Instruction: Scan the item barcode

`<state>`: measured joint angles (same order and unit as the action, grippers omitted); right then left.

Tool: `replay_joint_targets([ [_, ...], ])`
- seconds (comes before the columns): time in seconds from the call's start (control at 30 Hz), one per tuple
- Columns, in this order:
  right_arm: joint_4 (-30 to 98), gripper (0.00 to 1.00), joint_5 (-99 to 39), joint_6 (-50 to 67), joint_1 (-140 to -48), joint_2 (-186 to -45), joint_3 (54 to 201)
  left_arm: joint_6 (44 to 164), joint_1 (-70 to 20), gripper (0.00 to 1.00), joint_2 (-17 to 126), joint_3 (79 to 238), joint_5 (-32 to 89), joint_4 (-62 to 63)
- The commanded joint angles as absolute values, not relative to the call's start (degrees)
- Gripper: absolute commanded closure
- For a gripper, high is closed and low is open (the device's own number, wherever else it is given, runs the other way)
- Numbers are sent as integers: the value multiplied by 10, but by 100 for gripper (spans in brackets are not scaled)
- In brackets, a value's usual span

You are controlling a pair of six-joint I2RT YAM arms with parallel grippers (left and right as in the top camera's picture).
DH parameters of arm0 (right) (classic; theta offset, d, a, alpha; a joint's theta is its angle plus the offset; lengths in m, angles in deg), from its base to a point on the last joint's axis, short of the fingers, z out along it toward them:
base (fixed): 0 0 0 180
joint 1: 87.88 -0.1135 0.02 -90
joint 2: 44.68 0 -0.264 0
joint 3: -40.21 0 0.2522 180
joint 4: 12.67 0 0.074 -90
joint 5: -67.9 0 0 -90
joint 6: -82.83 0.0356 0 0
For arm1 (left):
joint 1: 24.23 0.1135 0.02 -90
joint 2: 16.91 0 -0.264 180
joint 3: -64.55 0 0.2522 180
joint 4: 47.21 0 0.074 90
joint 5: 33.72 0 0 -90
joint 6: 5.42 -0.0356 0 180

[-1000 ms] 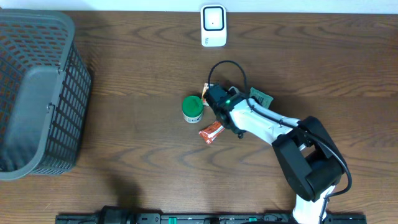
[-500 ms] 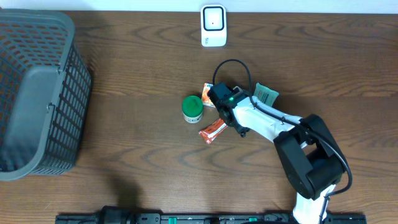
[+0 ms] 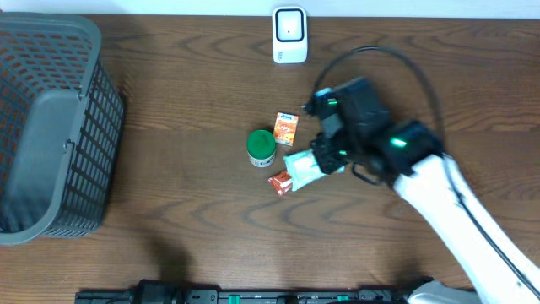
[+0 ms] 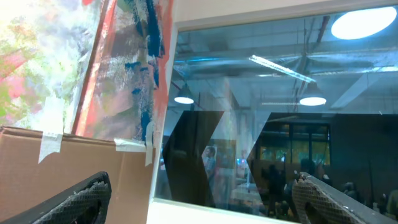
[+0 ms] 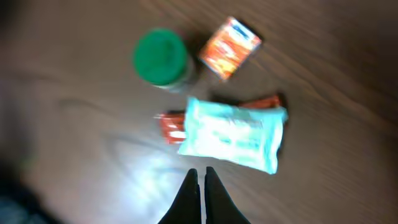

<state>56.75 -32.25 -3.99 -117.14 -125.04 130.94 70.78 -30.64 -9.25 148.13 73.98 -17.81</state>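
The right claw (image 5: 199, 177) is shut tight, its two fingers pressed together. It points down at a pale green packet (image 3: 305, 166). The tips are well above the packet. They do not pinch it.

The packet is near the middle of the brown table (image 3: 186, 211). It covers part of a red packet (image 3: 281, 181). Just to its left is a jar with a green lid (image 3: 261, 146). A little orange box (image 3: 287, 128) lies just past the jar, on the far side.

A white scanner (image 3: 289, 35) stands at the far edge of the table, well apart from the packet. A big grey basket (image 3: 103, 143) sits at the left end.

The left claw (image 4: 199, 186) is spread wide and holds nothing. It faces out at a window and a cardboard box (image 4: 68, 165).
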Motion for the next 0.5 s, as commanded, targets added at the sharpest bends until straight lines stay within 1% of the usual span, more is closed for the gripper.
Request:
replay_joint_targets([
  [0.0, 577, 99, -434, -46, -1130, -1247, 1305, 699, -303, 7, -96, 1479, 739, -181],
  [0.1, 581, 98, -421, -40, -1102, -1258, 1290, 699, -303, 7, -96, 1479, 738, -183],
  [0.13, 581, 88, -415, -31, -1098, -1264, 1284, 699, -303, 7, -96, 1479, 738, -183],
  [0.17, 581, 48, -415, -23, -1098, -1271, 1279, 699, -303, 6, -96, 1479, 738, -183],
  [0.2, 579, 14, -414, -17, -1101, -1278, 1275, 699, -303, 6, -96, 1479, 738, -183],
  [0.23, 575, 1, -413, -14, -1105, -1287, 1271, 699, -303, 6, -96, 1479, 738, -183],
  [0.3, 573, 1, -400, 2, -1110, -1298, 1268, 699, -303, 6, -96, 1479, 738, -183],
  [0.47, 588, 1, -344, 83, -1135, -1325, 1266, 699, -303, 7, -96, 1479, 738, -183],
])
